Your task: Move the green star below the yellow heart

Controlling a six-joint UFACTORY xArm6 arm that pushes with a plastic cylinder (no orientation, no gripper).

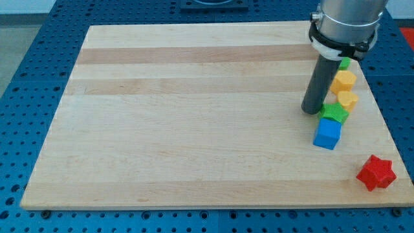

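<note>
The green star lies near the board's right edge, below and left of the yellow heart and touching it. My tip rests on the board just left of the green star, close to or touching it. The rod rises from there to the arm's grey wrist at the view's top right. Below the star, the blue cube touches it.
A yellow hexagon-like block sits above the heart, and a green block peeks out above that, partly hidden by the arm. A red star lies near the lower right corner. The wooden board sits on a blue perforated table.
</note>
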